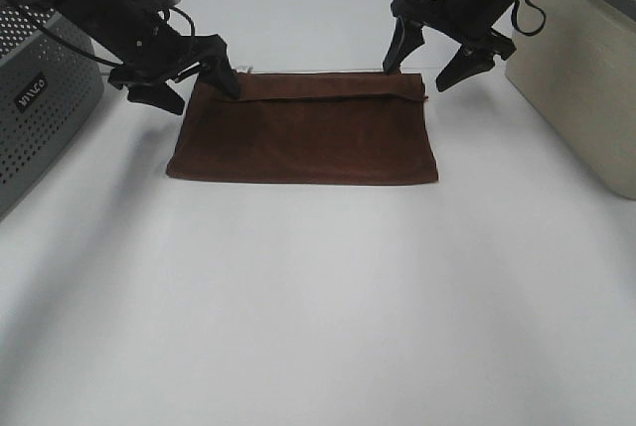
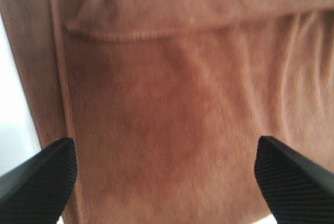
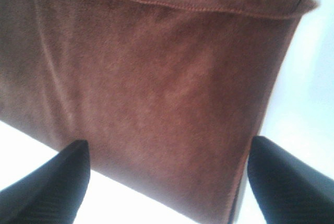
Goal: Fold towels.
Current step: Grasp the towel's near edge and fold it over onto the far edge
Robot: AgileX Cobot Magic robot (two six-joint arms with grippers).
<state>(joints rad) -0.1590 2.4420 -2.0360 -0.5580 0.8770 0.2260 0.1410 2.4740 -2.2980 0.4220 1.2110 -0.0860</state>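
Folded towel (image 1: 303, 138), far corner hidden behind left hand (image 1: 202, 95)

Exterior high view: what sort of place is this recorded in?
Likely a lab workbench, not a home: bare white table, grey perforated bin at left, beige container at right, one brown towel laid out.

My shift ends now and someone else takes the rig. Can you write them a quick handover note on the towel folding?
Left claw: open, holding nothing, at the far left corner of the towel.
Right claw: open, holding nothing, above the far right corner.
The towel lies flat on the white table, doubled over, with the upper layer's hem along the far edge.
Done: one fold, by the look of it.
Left: probably another fold, side to side, which needs a fresh grasp first.
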